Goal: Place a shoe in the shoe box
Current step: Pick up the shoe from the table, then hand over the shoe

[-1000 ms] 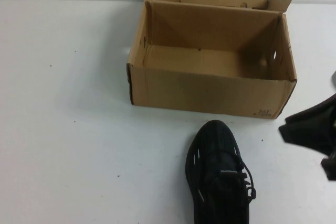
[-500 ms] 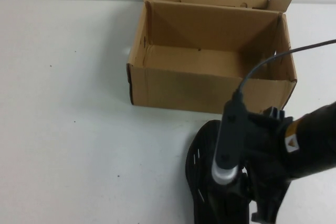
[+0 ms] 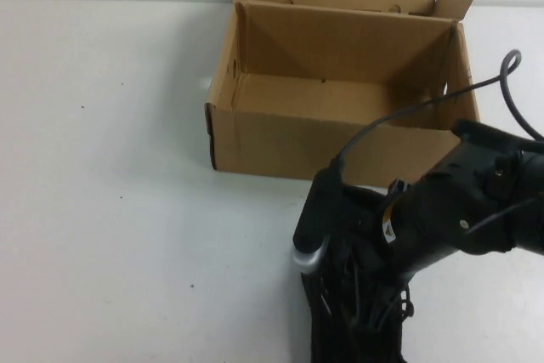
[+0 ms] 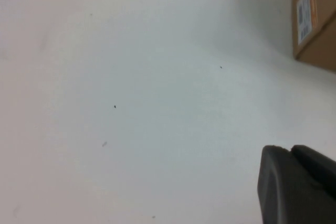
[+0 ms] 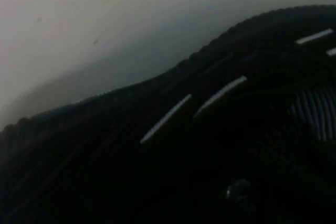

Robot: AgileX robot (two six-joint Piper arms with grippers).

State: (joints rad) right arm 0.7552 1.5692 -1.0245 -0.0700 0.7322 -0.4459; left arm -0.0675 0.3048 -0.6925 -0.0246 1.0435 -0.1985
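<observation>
Right end effector [image 3: 353,295] over knit shoe [image 5: 210,129] — grip unclear; left end effector [image 4: 294,182] over table, cardboard shoe box [image 3: 340,91] beyond.

1 shoe [image 3: 353,316], 1 shoe box [image 3: 340,146], 2 end effectors

The shoe box [image 3: 340,138] stood open-topped, its inside bare. The right claw [image 3: 357,295] crowded low over the shoe [image 3: 340,329], just before the box's near wall. The left claw [image 4: 296,184] hung over bare bench [image 3: 110,210].
</observation>
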